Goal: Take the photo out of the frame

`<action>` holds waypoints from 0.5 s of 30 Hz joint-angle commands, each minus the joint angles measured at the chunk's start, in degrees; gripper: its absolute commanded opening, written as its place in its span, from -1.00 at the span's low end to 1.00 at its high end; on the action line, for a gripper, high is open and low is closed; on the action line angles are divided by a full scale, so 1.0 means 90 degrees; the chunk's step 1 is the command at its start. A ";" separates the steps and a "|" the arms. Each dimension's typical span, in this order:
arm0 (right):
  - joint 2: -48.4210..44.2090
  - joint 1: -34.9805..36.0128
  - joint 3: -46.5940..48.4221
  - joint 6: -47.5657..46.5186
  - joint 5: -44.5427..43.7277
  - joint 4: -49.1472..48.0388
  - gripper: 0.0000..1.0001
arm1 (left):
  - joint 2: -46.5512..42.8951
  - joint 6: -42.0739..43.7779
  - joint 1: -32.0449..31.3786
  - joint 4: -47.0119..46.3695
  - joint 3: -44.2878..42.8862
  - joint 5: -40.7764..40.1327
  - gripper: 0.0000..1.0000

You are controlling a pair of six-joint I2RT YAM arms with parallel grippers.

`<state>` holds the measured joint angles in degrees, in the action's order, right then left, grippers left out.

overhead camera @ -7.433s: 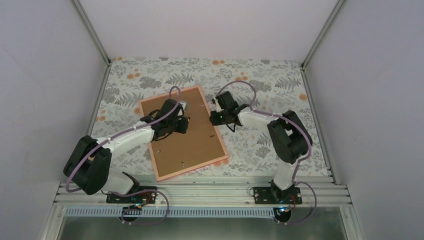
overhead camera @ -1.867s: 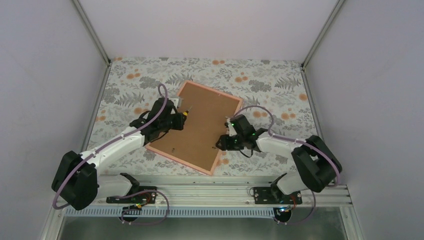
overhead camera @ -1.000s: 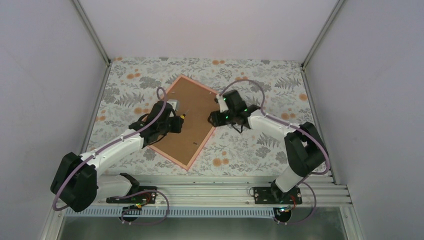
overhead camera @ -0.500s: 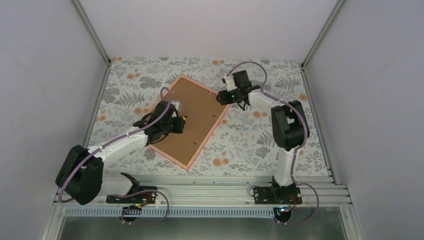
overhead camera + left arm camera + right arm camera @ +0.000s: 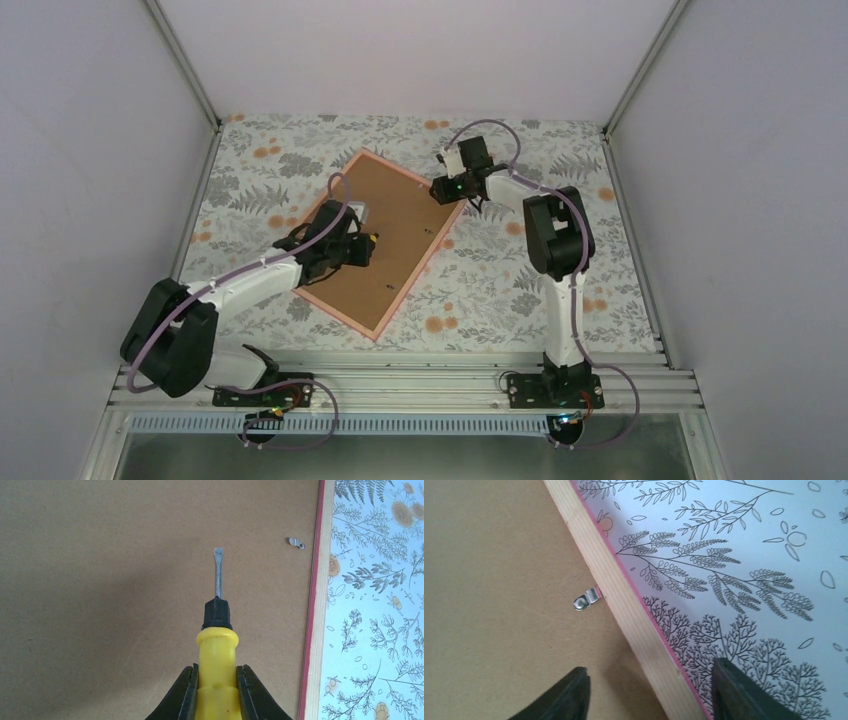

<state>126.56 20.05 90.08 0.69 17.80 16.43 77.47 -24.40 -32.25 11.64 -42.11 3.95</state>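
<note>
Right arm (image 5: 553,235) swung outward, frame (image 5: 644,625) edge between parted jaws

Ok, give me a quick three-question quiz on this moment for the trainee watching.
1. True or false: the frame lies back-side up.
2. The left gripper holds: A) a screwdriver B) a brush C) nothing.
3. Which small metal part sits beside the frame's wooden rail in the right wrist view?
Key: 1 true; 2 A; 3 a retaining clip.
</note>
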 commanded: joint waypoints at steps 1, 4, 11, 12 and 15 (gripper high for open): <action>0.0174 -0.0080 0.0129 -0.0228 0.0212 0.0142 -0.02 | 0.0089 0.0107 0.0027 -0.0209 -0.0155 0.0221 -0.95; 0.0101 -0.0080 -0.0114 -0.0207 0.0166 0.0098 -0.17 | 0.0100 0.0089 0.0023 -0.0225 -0.0156 0.0273 -0.95; -0.0144 -0.0079 -0.0644 -0.0089 -0.0449 0.0157 -0.46 | 0.0066 0.0016 0.0029 -0.0240 -0.0127 0.0436 -0.95; -0.0176 -0.0075 -0.0754 -0.0079 -0.0567 0.0157 -0.50 | 0.0048 -0.0007 0.0015 -0.0252 -0.0118 0.0464 -0.95; -0.0321 -0.0079 -0.1015 0.0009 -0.0823 0.0148 -0.58 | -0.0019 -0.0067 0.0005 -0.0269 -0.0085 0.0515 -0.95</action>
<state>124.68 19.40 85.32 -0.40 15.51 13.63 78.37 -24.49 -32.25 11.22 -42.13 6.92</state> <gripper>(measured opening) 0.236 0.160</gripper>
